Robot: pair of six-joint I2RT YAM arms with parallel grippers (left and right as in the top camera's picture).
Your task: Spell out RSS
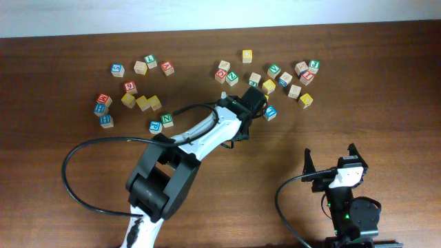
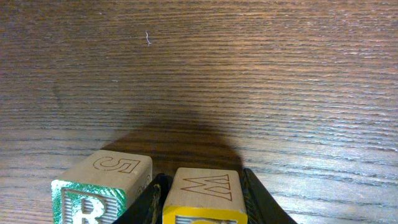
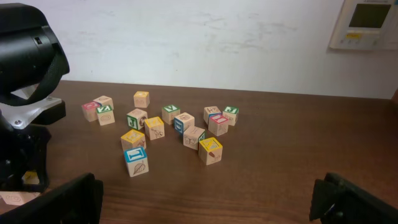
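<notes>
Yellow-faced cube (image 2: 202, 190) is gripped by left claw (image 2: 204, 200) beside green R cube (image 2: 99, 186); right claw (image 3: 208, 202) gapes wide.

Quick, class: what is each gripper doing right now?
The left gripper is shut on a yellow-faced cube.
The right gripper is open, holding nothing.

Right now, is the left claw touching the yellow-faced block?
Touching. The left wrist view shows the yellow-faced block held between the left claw's dark fingers, each flush against a side.
</notes>
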